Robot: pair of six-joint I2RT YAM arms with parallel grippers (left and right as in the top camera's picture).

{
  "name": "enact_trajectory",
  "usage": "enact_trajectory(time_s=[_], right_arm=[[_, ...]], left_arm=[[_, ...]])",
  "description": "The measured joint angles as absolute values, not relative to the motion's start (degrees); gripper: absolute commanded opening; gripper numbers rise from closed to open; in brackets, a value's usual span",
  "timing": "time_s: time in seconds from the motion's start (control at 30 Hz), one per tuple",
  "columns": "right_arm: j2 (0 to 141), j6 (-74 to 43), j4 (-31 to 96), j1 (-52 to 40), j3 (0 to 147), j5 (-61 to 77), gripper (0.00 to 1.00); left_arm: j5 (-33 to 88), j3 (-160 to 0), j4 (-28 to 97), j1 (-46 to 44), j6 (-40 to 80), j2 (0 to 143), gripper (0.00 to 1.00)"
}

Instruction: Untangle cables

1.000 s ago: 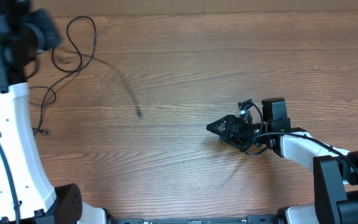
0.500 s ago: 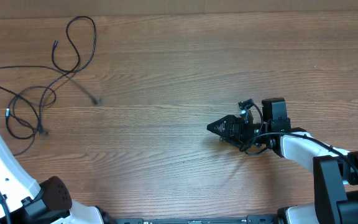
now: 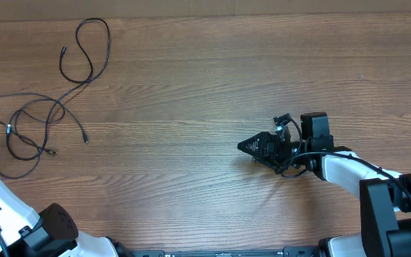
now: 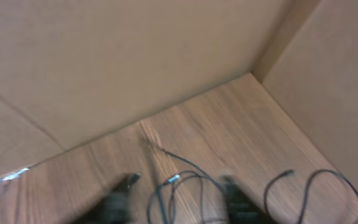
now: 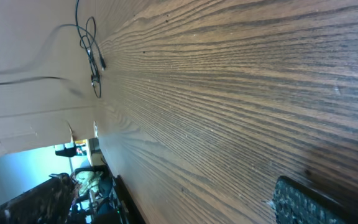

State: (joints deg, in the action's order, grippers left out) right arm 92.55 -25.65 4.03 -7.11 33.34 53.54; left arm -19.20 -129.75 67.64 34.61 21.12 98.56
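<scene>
Sprawling in loose black loops, the cables (image 3: pixel 63 96) lie at the far left of the counter (image 3: pixel 191 86). The left hand (image 4: pixel 178 190), blurred in its wrist view, hangs over them, spread apart and empty. Right of centre, the right hand (image 3: pixel 242 146) rests wide open, holding nothing.

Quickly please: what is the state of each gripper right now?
Left gripper: open, holding nothing.
Right gripper: open, holding nothing.

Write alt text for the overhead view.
Thin black cables lie loosely tangled at the far left of the wooden table. The right fingers sit open mid-table, pointing toward them; the white left arm shows only at the bottom-left corner.
</scene>
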Motion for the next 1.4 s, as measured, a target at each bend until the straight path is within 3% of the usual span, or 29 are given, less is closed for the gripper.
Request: enact_trajectory(time_s=[0.37, 0.67, 1.07, 1.4], right_arm=[[92.6, -25.6, 4.9, -7.1, 33.3, 53.5, 1.0], [92.6, -25.6, 6.0, -7.1, 33.3, 50.5, 1.0], [92.6, -19.9, 32.7, -7.2, 48.3, 29.4, 1.0], [92.7, -17.1, 52.6, -7.2, 69.0, 14.4, 1.0]], left_arm=[[-10.6, -129.8, 70.8, 34.5, 21.5, 99.6, 0.86], [5.6, -129.8, 75.5, 33.2, 22.1, 99.6, 0.89], [11.9, -129.7, 83.9, 13.0, 12.6, 99.6, 0.96], [5.3, -129.3, 96.6, 3.1, 8.1, 101.1, 1.0]])
